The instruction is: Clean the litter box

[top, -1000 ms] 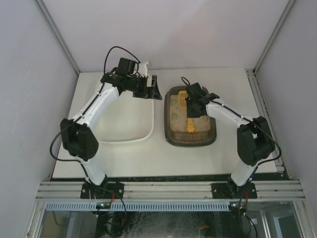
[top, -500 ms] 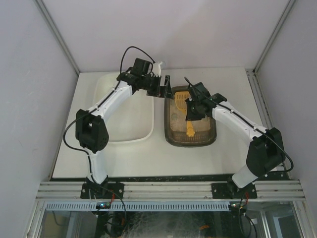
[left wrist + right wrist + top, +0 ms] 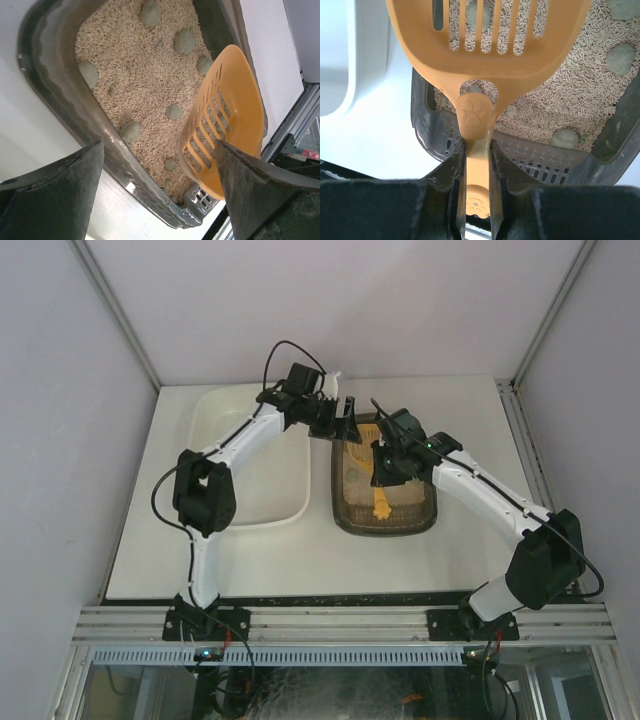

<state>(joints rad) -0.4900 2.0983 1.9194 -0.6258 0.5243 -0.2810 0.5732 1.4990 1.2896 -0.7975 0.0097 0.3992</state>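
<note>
Counted from above: two arms, one litter box [image 3: 430, 518] on the right half of the table [image 3: 300, 560], one white tub [image 3: 298, 502] just beside it on the left, one orange scoop [image 3: 381, 502]. Found left gripper [image 3: 345, 423] spread wide over the box's far left corner, holding nothing; right gripper [image 3: 384, 468] pinched narrow on the scoop's handle, over the litter. Saw in the left wrist view: seven larger grey-green clumps [image 3: 185, 41] in the beige litter, beside the scoop's slotted blade. Saw only in the right wrist view: two paw prints [image 3: 471, 114] embossed on the handle, a perforated strip along the box's rim. Could not count clumps from overhead.
</note>
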